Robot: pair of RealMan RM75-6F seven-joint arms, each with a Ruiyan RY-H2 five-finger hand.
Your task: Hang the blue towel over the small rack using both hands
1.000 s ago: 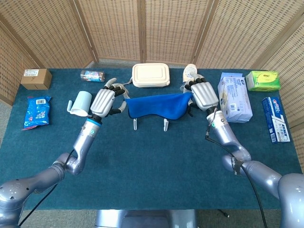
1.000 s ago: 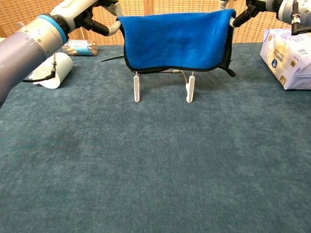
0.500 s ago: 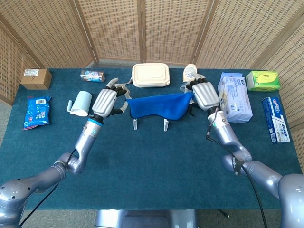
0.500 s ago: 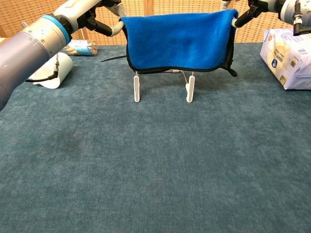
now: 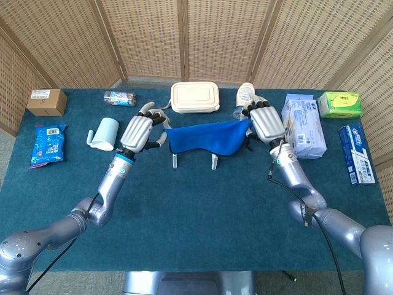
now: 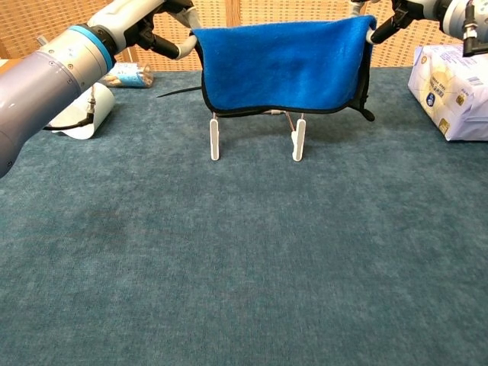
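Observation:
The blue towel [image 5: 206,137] [image 6: 284,65] hangs stretched above the small white rack [image 5: 194,161] [image 6: 256,136], its lower hem just over the rack's two uprights. My left hand [image 5: 139,132] [image 6: 156,27] pinches the towel's left top corner. At the towel's right top corner, my right hand [image 5: 265,123] [image 6: 396,14] pinches the cloth. The towel hides the rack's top bar in both views.
A white cup [image 5: 106,133] lies left of my left hand. Behind the rack sit a cream lunch box [image 5: 194,97] and a small bottle [image 5: 244,94]. A tissue pack [image 5: 303,126], green box [image 5: 339,104] and toothpaste box [image 5: 356,154] stand right. Blue snack bag [image 5: 47,145] lies far left.
Both hands and the towel have shifted slightly to the right; the towel's left edge has moved in toward the rack. Both grips are unchanged.

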